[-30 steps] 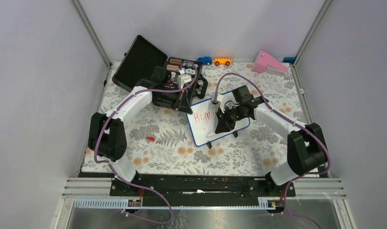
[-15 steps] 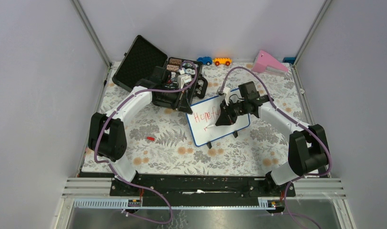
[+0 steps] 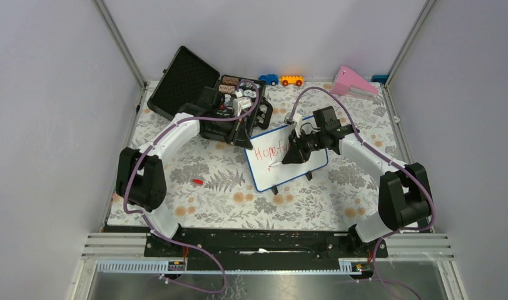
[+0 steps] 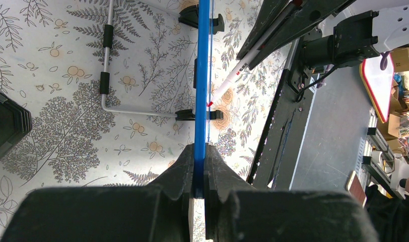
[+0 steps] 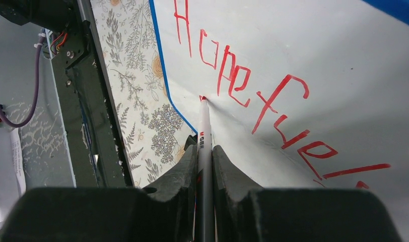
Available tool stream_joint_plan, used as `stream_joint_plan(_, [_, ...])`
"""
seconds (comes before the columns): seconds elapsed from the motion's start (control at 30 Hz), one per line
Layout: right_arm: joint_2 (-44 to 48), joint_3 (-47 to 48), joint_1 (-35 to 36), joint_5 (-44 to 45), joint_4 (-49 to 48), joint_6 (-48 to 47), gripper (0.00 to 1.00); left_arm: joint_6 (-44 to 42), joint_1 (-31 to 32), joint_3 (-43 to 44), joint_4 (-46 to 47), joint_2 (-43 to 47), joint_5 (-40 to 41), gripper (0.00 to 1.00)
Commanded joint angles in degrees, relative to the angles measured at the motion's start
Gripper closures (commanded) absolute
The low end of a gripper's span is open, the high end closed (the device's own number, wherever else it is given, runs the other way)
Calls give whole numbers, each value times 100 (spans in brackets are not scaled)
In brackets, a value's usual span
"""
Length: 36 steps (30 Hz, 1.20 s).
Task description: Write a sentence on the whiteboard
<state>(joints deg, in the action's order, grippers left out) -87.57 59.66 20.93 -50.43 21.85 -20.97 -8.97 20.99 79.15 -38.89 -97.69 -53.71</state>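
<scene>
Near edge: small red bit (image 3: 197, 182) on the mat (image 3: 176, 206), left of centre, apart from everything else.

Mid-table: board (image 3: 264, 175) propped up on its feet, its face turned towards the arms. Right gripper (image 5: 205, 151) is pinched tight on a marker (image 5: 204, 121), whose tip touches the white face just under the start of the first line. Sentence (image 5: 243, 85) so far, in red: "Hope fuel", with the end running out of the wrist view. One line only; beneath it just a small red mark at the tip.

Left gripper (image 4: 201, 161) is clamped on the board's blue frame at the far-left corner, bracing it.

Behind: open black case (image 3: 189, 81). At the far wall, a blue toy car (image 3: 268, 79) and a pink wedge (image 3: 351, 81).

Judgement: the second line is starting. The next move wants steady tip pressure and short strokes running rightward. The left grip should hold so the board doesn't rock.
</scene>
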Motion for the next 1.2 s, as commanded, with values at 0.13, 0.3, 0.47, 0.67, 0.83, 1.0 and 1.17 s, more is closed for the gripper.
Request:
stream_joint_plan(0.13, [-175,-41,-1,40,48,-216,100,-193,104,12,22,58,141,100])
stream_joint_plan(0.3, [-180,-75,5,17,220,-374,100,-184,99,38,23,31,135,100])
stream_joint_plan(0.47, [-245,-100,22,5,494,-606,100,-175,104,58,22,14,144,100])
stream_joint_plan(0.67, [-285,-121,67,33,740,-817,100,-175,106,72,22,-2,144,100])
stream_joint_plan(0.83, [-303,-153,132,51,779,-855,100,-166,107,87,22,3,146,100])
stream_joint_plan(1.0, [-135,-88,129,-235,767,-776,100,-173,102,65,22,9,137,100])
stream_joint_plan(1.17, [245,-87,109,-471,353,-346,100,-175,107,65,22,13,130,100])
